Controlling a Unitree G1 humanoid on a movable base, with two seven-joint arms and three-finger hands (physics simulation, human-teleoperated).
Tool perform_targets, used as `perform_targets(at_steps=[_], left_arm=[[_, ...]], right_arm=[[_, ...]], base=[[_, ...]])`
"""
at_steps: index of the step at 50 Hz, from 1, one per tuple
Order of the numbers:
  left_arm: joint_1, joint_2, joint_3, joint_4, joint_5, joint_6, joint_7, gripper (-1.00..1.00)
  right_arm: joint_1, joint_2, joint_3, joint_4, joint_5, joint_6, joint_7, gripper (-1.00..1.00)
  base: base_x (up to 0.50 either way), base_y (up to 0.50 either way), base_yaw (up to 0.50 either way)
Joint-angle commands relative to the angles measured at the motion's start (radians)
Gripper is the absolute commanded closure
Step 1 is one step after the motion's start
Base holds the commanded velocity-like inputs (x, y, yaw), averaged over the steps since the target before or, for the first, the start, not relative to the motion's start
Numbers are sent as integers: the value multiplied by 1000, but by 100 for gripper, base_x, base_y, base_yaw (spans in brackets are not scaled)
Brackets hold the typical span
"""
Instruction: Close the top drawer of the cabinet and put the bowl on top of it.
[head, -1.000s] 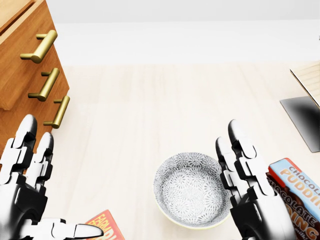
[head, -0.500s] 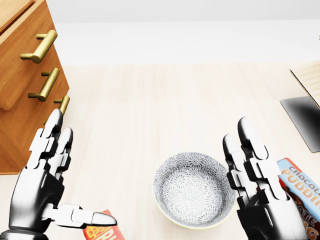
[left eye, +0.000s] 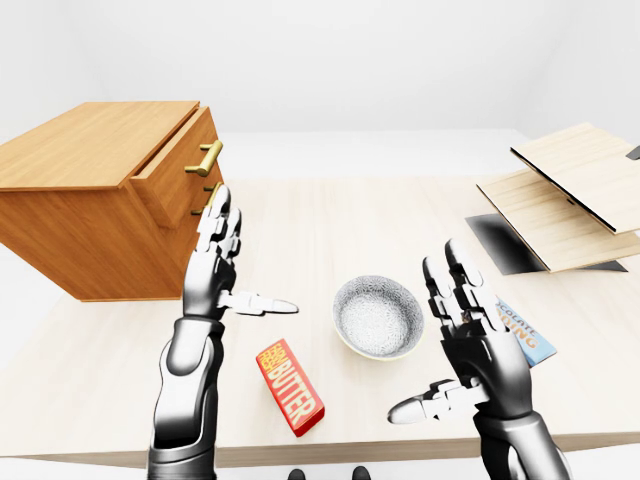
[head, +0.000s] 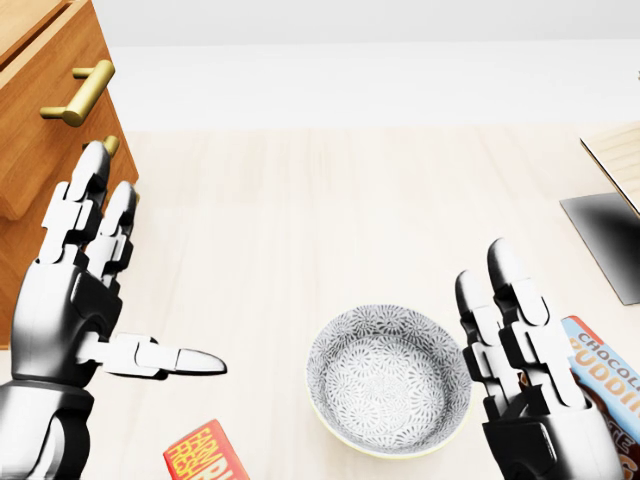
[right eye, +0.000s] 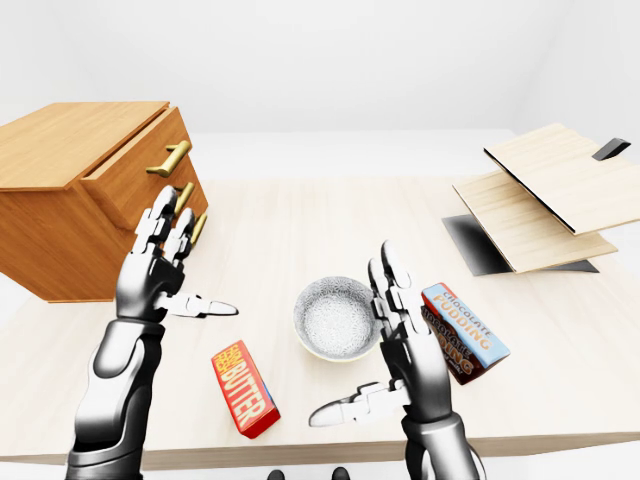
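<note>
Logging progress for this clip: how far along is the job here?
Nothing is finished. The top drawer juts out of the cabinet, open. The left hand is raised open near the drawer, touching nothing. The bowl sits on the table, ungrasped, beside the open right hand.

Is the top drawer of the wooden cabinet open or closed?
Open. In the right-eye view the top drawer sticks out past the drawers below it in the cabinet, gold handle leading.
</note>
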Motion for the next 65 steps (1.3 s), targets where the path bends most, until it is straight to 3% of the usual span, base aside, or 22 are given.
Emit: perform_targets(at_steps=[1, 22, 46, 54, 65], left_arm=[[-115, 39, 35, 121, -21, 0, 22, -100], [-301, 139, 101, 344, -134, 0, 24, -100], [-373, 167, 107, 460, -152, 0, 71, -100], [-452, 186, 95, 614, -134, 0, 75, -100], [-497, 198, 96, 717, -142, 0, 81, -100]], right_arm=[[-7, 9, -15, 36, 4, -11, 20, -100], [1, 30, -60, 25, 39, -11, 43, -100], [37, 53, -96, -11, 71, -11, 82, -100], [58, 62, -97, -7, 72, -11, 95, -100], [67, 58, -96, -4, 78, -11, 97, -100]], base=[[0, 0, 0], [0, 0, 0], [0, 0, 0], [0, 0, 0], [0, 0, 0]])
